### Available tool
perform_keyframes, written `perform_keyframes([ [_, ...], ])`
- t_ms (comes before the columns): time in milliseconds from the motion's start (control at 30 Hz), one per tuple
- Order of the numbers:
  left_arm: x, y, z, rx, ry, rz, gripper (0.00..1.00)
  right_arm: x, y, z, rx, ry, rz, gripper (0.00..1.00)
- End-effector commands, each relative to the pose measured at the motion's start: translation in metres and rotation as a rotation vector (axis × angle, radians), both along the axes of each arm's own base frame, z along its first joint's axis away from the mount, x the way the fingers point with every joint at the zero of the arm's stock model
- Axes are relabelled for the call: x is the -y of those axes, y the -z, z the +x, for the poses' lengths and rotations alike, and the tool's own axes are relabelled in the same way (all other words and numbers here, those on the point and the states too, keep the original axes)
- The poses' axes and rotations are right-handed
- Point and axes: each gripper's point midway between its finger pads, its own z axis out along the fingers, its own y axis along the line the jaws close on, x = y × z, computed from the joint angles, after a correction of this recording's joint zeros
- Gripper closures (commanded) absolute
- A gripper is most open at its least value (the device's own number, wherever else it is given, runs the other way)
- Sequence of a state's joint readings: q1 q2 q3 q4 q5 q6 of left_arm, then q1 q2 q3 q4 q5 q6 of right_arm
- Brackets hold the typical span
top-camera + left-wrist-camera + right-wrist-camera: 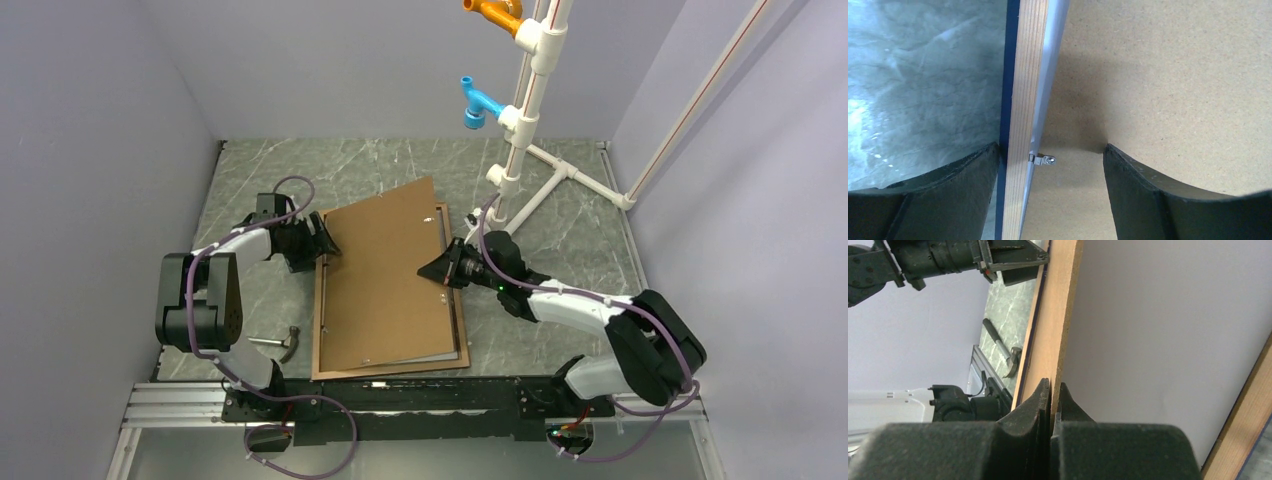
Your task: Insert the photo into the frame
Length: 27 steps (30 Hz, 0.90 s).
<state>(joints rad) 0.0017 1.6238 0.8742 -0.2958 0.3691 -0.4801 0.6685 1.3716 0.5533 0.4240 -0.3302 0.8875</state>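
On the grey bench (400, 165) between the two arms, the frame (390, 372) lay flat, wood face up, with a brown board (385, 280) sitting askew over it. The right gripper (440, 270) was clenched on the board's right edge, holding that side raised above the photo (1158, 340), which appeared to lie white back up inside the frame. The left gripper (325, 243) stood released, its fingers spread either side of the frame's left rail near the far corner, grasping nothing. A hammer (280, 343) lay near the left arm's base.
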Motion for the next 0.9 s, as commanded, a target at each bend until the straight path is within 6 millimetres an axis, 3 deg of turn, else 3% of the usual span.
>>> perform_keyframes([
  [0,0.014,0.005,-0.007,-0.003,0.052,-0.043,0.20,0.011,0.034,-0.056,0.044,-0.249,-0.141,1.00],
  [433,0.020,0.007,-0.011,-0.018,0.080,-0.033,0.21,0.023,0.104,-0.053,-0.177,-0.177,-0.300,1.00],
  [867,0.026,0.006,-0.008,-0.033,0.131,0.025,0.21,0.013,0.117,-0.048,-0.164,-0.289,-0.343,0.98],
])
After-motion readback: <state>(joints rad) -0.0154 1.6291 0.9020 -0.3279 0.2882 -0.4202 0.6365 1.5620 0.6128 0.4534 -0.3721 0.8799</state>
